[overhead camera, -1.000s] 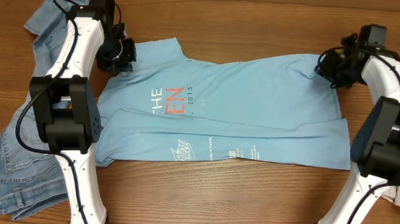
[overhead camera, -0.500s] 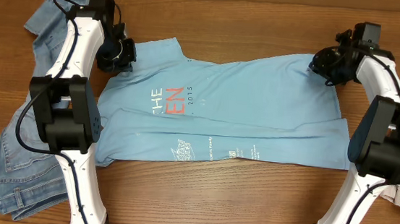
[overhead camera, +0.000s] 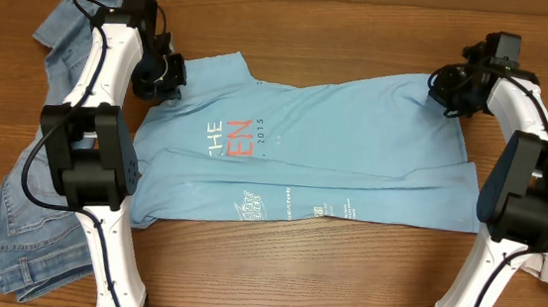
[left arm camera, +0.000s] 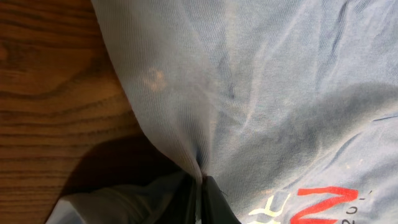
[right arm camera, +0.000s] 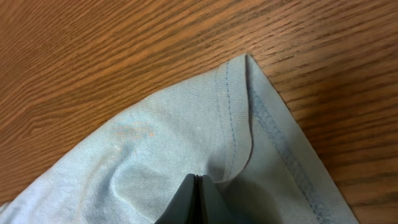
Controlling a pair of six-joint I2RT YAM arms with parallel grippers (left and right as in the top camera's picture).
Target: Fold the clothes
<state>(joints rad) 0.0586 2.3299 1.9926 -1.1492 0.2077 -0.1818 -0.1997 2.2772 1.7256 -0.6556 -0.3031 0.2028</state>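
1. The light blue T-shirt (overhead camera: 304, 146) lies spread flat in the middle of the table (overhead camera: 293, 279), between the two arms.
2. Its white and red lettering (overhead camera: 228, 138) faces up, nearer the left side.
3. The near part of the shirt looks folded over. A long crease runs across it, and small white print sits just below the crease.
4. The left gripper (overhead camera: 162, 74) is at the far left corner of the shirt. Its fingers are squeezed tight together with a bit of blue cloth pinched between them, and the cloth pulls into wrinkles that run to the tips.
5. The right gripper (overhead camera: 447, 89) is at the far right corner. Its fingers are also squeezed tight on the cloth, just inside the stitched edge, and the corner tip pokes out past them onto the wood.
6. Bare wood shows along the near edge of the shirt, and a thinner strip shows along the far edge.
7. The jeans (overhead camera: 24, 221) lie on the left side, running from the far corner to the near one, partly under the left arm.
8. The right edge of the shirt ends just beside the right arm.
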